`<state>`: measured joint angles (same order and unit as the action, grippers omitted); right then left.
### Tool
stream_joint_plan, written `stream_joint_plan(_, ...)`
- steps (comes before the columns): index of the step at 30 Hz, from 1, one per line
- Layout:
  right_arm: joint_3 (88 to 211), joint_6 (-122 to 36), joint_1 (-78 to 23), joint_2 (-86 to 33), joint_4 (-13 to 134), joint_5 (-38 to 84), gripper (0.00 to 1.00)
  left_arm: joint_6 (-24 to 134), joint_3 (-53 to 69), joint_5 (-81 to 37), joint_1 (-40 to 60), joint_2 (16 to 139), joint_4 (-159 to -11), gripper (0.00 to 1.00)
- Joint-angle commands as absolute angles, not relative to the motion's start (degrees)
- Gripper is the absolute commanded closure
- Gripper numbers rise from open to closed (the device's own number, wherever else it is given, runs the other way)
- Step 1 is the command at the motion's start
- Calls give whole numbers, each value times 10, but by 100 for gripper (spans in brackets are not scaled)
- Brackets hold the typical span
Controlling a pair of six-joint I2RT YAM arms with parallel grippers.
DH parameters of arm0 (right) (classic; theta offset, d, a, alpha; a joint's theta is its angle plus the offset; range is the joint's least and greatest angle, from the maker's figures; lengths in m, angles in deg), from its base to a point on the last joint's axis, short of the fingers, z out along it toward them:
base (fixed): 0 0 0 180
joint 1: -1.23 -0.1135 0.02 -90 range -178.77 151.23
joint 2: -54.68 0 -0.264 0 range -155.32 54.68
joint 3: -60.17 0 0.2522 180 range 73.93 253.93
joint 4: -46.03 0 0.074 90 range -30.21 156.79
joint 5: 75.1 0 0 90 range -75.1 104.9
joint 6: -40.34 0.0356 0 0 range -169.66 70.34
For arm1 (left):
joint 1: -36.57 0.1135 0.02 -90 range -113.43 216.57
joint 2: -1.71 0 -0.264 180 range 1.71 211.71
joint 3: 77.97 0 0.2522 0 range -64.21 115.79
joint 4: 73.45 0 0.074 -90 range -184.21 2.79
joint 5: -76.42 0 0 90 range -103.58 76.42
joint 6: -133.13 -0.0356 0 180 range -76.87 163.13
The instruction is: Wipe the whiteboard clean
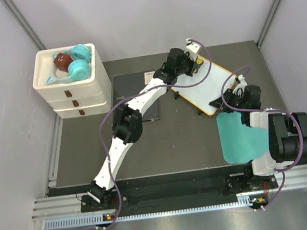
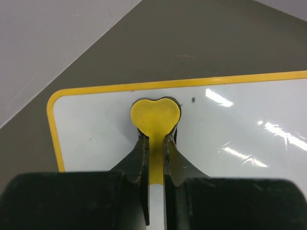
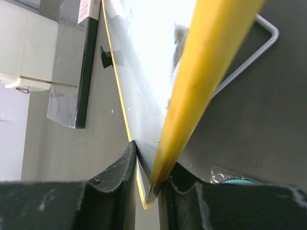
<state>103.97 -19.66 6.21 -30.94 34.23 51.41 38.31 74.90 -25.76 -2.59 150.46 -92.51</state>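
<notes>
The whiteboard (image 1: 209,88), white with a thin yellow rim, lies at the back right of the table. Over its far end, my left gripper (image 1: 191,65) is shut on a yellow heart-shaped eraser (image 2: 156,114). In the left wrist view the eraser rests against the white surface (image 2: 240,129) near a rounded corner, with my left gripper (image 2: 155,140) pinching its stem. A tiny dark speck (image 2: 193,99) sits just right of the heart. My right gripper (image 1: 234,95) is shut on the board's near edge. The right wrist view shows the yellow rim (image 3: 206,81) clamped in my right gripper (image 3: 152,158).
A white drawer unit (image 1: 78,93) at the back left carries a tray of teal and brown items. A dark grey pad (image 1: 131,95) with a white label lies left of the board. A teal mat (image 1: 240,138) lies beside the right arm. Grey walls close in on both sides.
</notes>
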Motion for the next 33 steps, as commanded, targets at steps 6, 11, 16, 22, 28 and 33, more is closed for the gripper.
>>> stream_joint_plan(6,1020,-257,34,-325,450,544,100,280,781,-276,-107,1515,-943,100)
stream_joint_plan(11,1023,-257,34,-327,454,542,100,264,775,-233,-113,1509,-955,100)
stream_joint_plan(16,1039,-261,34,-328,465,541,100,284,712,-181,-86,1481,-953,100)
stream_joint_plan(22,1053,-263,34,-321,484,520,100,314,546,-185,-59,1384,-906,100)
stream_joint_plan(28,1071,-265,35,-334,494,519,100,315,493,-196,-59,1338,-905,100)
stream_joint_plan(33,1086,-290,34,-304,531,496,100,325,450,-204,-60,1315,-899,100)
